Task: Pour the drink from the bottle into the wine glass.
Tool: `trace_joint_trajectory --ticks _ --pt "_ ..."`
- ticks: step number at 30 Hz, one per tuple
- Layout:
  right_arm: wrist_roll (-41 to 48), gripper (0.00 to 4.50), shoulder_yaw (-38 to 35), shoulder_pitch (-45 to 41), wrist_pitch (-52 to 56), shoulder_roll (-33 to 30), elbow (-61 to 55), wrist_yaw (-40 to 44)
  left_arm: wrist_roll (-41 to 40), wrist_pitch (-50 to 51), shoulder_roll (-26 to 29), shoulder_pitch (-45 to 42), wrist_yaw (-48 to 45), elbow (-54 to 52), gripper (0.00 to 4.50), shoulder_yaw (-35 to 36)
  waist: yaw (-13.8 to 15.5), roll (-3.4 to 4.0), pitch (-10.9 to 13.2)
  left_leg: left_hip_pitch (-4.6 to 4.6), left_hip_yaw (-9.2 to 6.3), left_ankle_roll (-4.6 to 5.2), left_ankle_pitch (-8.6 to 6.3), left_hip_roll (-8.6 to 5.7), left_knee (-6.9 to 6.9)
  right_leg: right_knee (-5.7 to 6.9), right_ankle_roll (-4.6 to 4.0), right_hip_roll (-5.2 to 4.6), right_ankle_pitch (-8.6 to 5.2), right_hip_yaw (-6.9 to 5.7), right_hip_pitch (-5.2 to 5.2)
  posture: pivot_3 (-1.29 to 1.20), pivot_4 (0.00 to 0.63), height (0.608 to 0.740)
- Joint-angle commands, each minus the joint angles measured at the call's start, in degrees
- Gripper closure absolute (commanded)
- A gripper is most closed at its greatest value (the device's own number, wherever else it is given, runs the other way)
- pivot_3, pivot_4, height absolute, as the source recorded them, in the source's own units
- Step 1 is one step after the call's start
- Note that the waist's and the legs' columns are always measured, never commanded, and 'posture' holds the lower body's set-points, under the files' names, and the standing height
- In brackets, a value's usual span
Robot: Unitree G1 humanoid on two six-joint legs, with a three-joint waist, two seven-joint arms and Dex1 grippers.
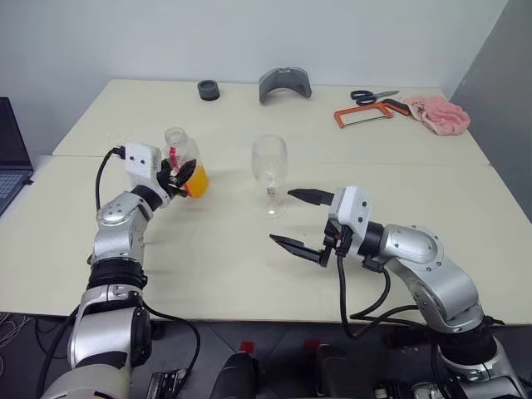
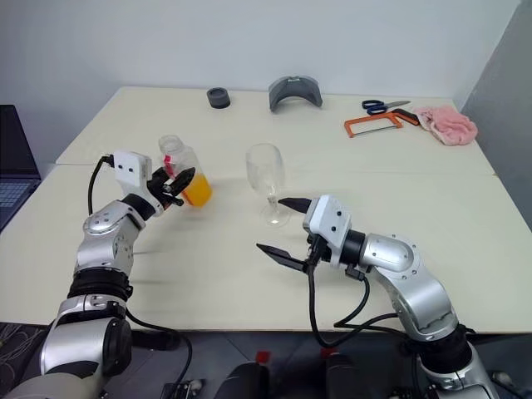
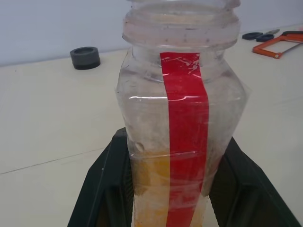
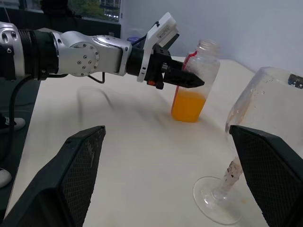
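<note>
So you have your left gripper (image 1: 176, 179) clamped on the uncapped clear plastic bottle (image 1: 184, 163) of orange drink (image 1: 196, 181); right gripper (image 1: 304, 223) spread beside the empty stemmed wine glass (image 1: 270, 171). Pouring remains.

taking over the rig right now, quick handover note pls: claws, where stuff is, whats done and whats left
Left claw: shut on the bottle, which stands upright on the table, uncapped, drink in its lower part.
Right claw: open, holding nothing, near the glass.
Glass: upright mid-table, to the right of the bottle, with no drink in it.
Done: bottle gripped.
Left: lift, tip over the glass, pour.
</note>
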Motion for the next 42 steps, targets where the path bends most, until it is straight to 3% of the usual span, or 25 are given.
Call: trace_joint_trajectory --ticks 1,10,19,29,42 --pt "1.4 0.00 -2.5 -1.0 -0.3 1.0 -2.2 -2.2 2.9 -3.8 1.1 -1.8 -0.1 -7.6 2.82 -2.4 0.0 0.00 0.0 -0.03 -0.02 0.00 0.00 0.01 0.01 0.00 0.00 0.00 0.00 -0.01 -0.01 0.00 0.150 0.740" --pt "2.3 0.00 -5.3 -1.2 -0.1 3.8 -0.7 -7.1 10.4 -9.8 1.5 -8.0 0.3 -12.0 2.83 -9.2 0.1 0.00 0.0 -0.04 0.02 -0.01 0.00 -0.04 0.01 0.00 0.00 0.00 0.00 0.01 -0.03 0.00 0.150 0.740" --pt "3.0 0.00 -6.7 -1.4 0.0 3.9 0.0 -8.7 22.4 -27.9 5.3 -14.2 3.2 -4.0 2.83 -15.9 0.0 0.00 0.0 -0.05 0.13 0.01 0.00 -0.09 0.00 0.00 0.00 0.06 0.00 0.02 -0.05 0.00 0.150 0.740" --pt "3.3 0.00 -7.0 -1.5 -0.3 3.7 0.3 -8.9 35.5 -43.1 9.9 -19.6 15.5 6.1 2.83 -20.2 0.0 0.00 0.0 -0.08 0.18 0.02 -0.01 -0.10 0.00 0.00 0.00 0.06 0.00 0.00 -0.07 0.00 0.150 0.740" --pt "5.8 0.00 -7.6 -2.4 1.2 0.7 1.9 -5.8 46.6 -49.3 13.1 -24.5 26.5 11.6 2.83 -24.9 0.0 -0.01 0.0 -0.12 0.25 0.02 -0.01 -0.11 0.00 0.01 0.00 0.06 0.00 -0.03 -0.10 0.00 0.150 0.740"
